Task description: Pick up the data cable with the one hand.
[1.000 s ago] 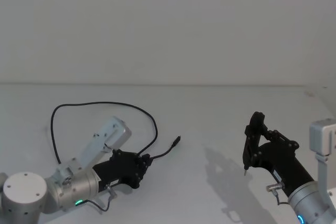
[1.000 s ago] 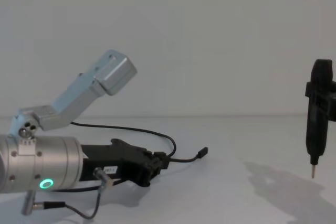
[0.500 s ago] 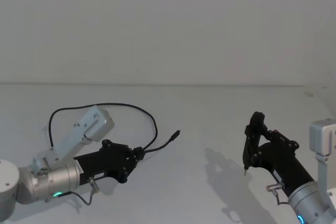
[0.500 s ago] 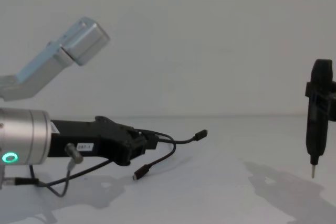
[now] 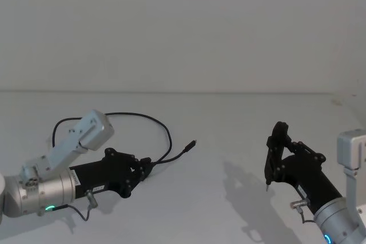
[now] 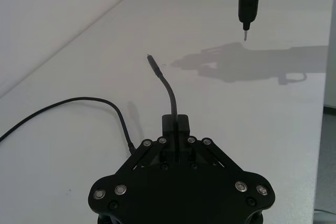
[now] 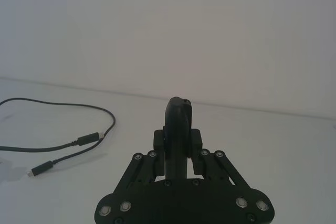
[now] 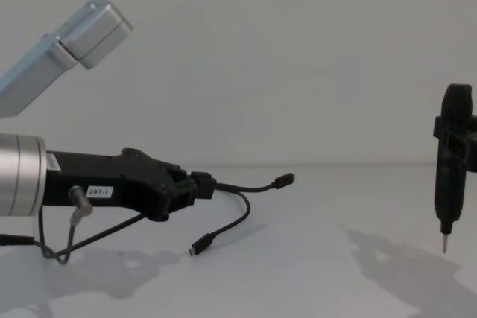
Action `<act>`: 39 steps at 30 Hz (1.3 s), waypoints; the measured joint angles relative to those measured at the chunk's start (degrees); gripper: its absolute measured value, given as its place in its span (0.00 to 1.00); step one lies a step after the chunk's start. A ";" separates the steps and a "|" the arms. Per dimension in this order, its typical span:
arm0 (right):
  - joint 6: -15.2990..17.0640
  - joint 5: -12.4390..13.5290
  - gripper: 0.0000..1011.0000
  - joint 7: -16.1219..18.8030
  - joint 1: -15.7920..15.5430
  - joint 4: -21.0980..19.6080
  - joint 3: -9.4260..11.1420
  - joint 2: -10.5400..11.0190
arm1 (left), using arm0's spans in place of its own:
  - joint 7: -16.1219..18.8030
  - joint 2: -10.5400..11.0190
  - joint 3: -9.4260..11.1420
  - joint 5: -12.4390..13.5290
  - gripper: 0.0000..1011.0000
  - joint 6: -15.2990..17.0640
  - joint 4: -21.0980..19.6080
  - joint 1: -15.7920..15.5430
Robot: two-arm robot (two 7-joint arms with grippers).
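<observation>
The data cable (image 5: pixel 166 132) is a thin black line looping over the white table. My left gripper (image 5: pixel 146 167), the broad black one labelled 297-1 (image 8: pixel 99 191), is shut on it just behind one plug, just above the table. One end juts past the fingers to a small plug (image 8: pixel 284 179) held in the air. The other end loops round to a plug (image 8: pixel 200 244) on the tabletop. In the left wrist view the cable (image 6: pixel 169 88) rises from between the closed fingers of the left gripper (image 6: pixel 176 125). Both plugs and the cable (image 7: pixel 63 104) also show in the right wrist view.
My right gripper (image 5: pixel 278 158) hovers at the right, shut on a slim black pointed tool (image 8: pixel 450 161) with its tip down, above the table. The left arm's grey elbow link (image 8: pixel 74 35) sticks up at the left. A white wall stands behind the white table (image 5: pixel 229 118).
My left gripper has drawn back to the left and risen slightly with the cable in it, and one plug now shows on the table. The right arm has not moved.
</observation>
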 joint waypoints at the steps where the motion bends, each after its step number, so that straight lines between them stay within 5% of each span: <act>1: 0.00 0.00 0.28 0.00 0.00 0.00 0.00 0.00 | -0.16 0.13 -0.04 -0.10 0.03 -0.01 -0.12 0.00; 22: -0.11 0.19 0.28 0.91 0.78 0.53 -0.07 -0.01 | -1.29 1.04 -0.34 -0.70 0.03 -0.10 -0.89 0.00; 39: -2.60 4.48 0.28 12.05 9.98 8.49 -1.73 -0.47 | -1.47 1.18 -0.41 -0.80 0.03 -0.10 -1.01 0.00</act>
